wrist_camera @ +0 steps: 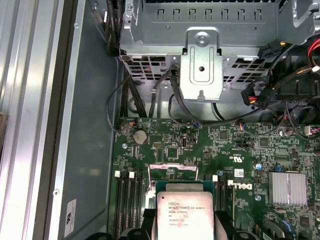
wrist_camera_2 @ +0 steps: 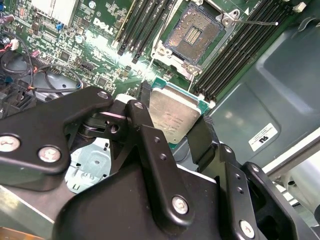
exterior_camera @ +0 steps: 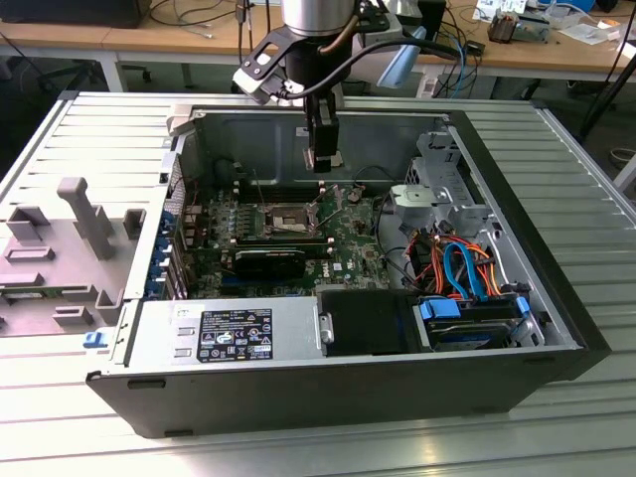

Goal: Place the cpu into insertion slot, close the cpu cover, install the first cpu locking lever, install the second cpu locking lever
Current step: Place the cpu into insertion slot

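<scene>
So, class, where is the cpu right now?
In both wrist views the cpu sits clamped in the gripper, held above the green board, apart from the open insertion slot and not yet in it.

One cpu (wrist_camera_2: 172, 116), one insertion slot (wrist_camera_2: 194, 34), one tool (exterior_camera: 323, 157).

**Clear drop to the socket, crowded sides**

The case (exterior_camera: 248, 139) is open on top, and the hand (exterior_camera: 324, 159), clasping the cpu (wrist_camera_2: 172, 115), hangs in free air above the board (exterior_camera: 348, 243). The insertion slot (wrist_camera_2: 195, 32) lies open upward. A thin lever (wrist_camera_2: 255, 21) juts out beside it, and memory slots (wrist_camera_2: 240, 45) flank it. Toward the case's edge on the exterior view's right, the drive cage (exterior_camera: 437, 169) and tangled cables (exterior_camera: 462, 263) crowd the room. The power supply (exterior_camera: 229, 333) blocks the near edge.
</scene>
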